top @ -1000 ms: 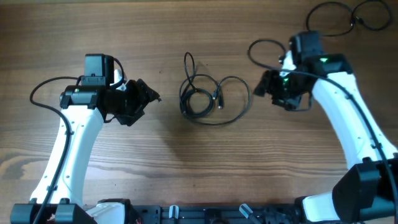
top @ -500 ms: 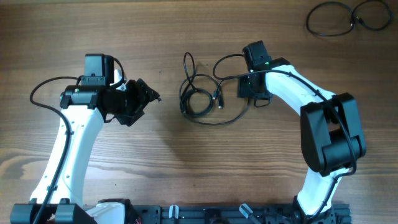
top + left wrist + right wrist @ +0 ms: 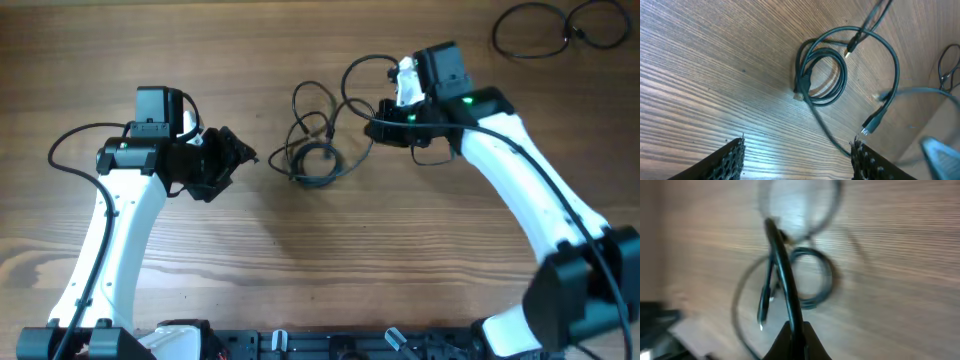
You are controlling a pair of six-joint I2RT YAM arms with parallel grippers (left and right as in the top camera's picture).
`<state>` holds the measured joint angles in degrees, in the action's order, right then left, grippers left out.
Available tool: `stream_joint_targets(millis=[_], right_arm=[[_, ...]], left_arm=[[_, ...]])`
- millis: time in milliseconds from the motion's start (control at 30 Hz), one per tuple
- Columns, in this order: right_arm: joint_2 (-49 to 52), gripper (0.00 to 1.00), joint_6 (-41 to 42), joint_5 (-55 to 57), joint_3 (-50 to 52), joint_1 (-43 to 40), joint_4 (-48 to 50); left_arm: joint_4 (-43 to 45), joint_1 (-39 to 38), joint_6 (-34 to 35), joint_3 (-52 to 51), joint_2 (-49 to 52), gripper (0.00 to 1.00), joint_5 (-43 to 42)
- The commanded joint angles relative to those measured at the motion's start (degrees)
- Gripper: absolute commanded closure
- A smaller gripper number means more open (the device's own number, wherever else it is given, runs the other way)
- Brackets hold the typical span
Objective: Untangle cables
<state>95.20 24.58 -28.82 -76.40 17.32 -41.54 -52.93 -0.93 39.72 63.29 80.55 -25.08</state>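
Observation:
A tangle of thin black cables [image 3: 312, 158] lies at the table's middle, coiled in loose loops. My right gripper [image 3: 376, 128] is shut on one cable strand [image 3: 785, 275] at the tangle's right side, and that strand rises from the coil [image 3: 816, 278] to the closed fingers [image 3: 796, 339]. The right wrist view is blurred. My left gripper [image 3: 238, 158] stands open to the left of the tangle, apart from it. In the left wrist view the coil [image 3: 822, 75] and a loose plug end [image 3: 871, 123] lie beyond the open fingertips [image 3: 732, 157].
One more black cable lies in two loops at the far right corner. Thicker black wires run along both arms [image 3: 75, 140]. The table is bare wood [image 3: 300, 270].
My right gripper moved in to the tangle, shut on a strand and drew it up, so the loops shifted. The left arm has not moved.

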Motion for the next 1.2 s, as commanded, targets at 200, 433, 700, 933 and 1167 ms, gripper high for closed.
stream_joint_targets(millis=[200,433,700,933,1167], right_arm=[[-6.7,0.96,20.0,-10.5,-1.3,0.0,10.7],[-6.7,0.96,29.0,-20.2,-1.3,0.0,19.1],[-6.7,0.96,30.1,-21.1,-1.3,0.0,19.8],[-6.7,0.96,37.1,-28.5,-1.3,0.0,28.3],[-6.7,0.96,36.6,-29.7,-1.3,-0.1,28.7]], left_arm=[[-1.2,-0.8,-2.8,0.4,-0.5,0.29,-10.5],[7.3,-3.1,16.8,0.4,-0.5,0.29,-9.7],[16.4,-3.0,32.7,0.4,-0.3,0.34,-4.6],[25.6,-3.1,39.2,0.4,6.9,0.29,-12.9],[29.4,-3.0,38.5,0.4,7.6,0.94,-11.3]])
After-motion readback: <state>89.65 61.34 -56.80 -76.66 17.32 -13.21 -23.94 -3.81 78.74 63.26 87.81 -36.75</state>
